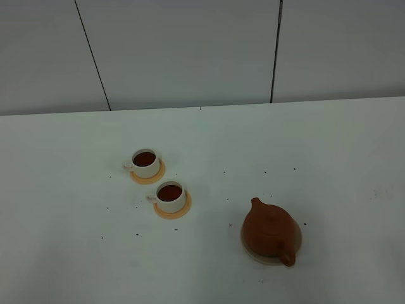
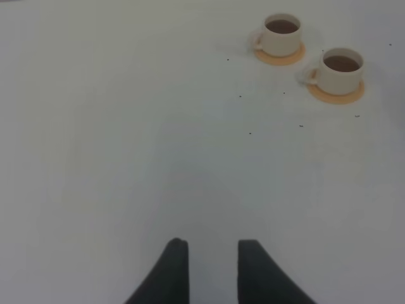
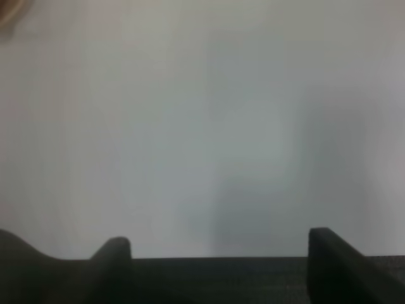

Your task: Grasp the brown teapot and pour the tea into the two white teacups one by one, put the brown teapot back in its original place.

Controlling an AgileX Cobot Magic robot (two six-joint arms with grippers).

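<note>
The brown teapot [image 1: 269, 229] stands upright on its original place, a beige coaster [image 1: 255, 256], at the front right of the table. The two white teacups [image 1: 145, 162] [image 1: 170, 196] sit on orange-tan saucers left of centre, both holding dark tea. No arm shows in the exterior high view. In the left wrist view my left gripper [image 2: 213, 253] has a narrow gap and nothing in it, and the teacups [image 2: 281, 35] [image 2: 342, 69] are well ahead of it. My right gripper [image 3: 219, 244] stands wide open over bare table.
The white table [image 1: 76, 253] carries small dark specks around the cups and teapot. A grey panelled wall [image 1: 190, 50] runs behind the table's far edge. A blurred tan patch [image 3: 9, 12] shows at a corner of the right wrist view.
</note>
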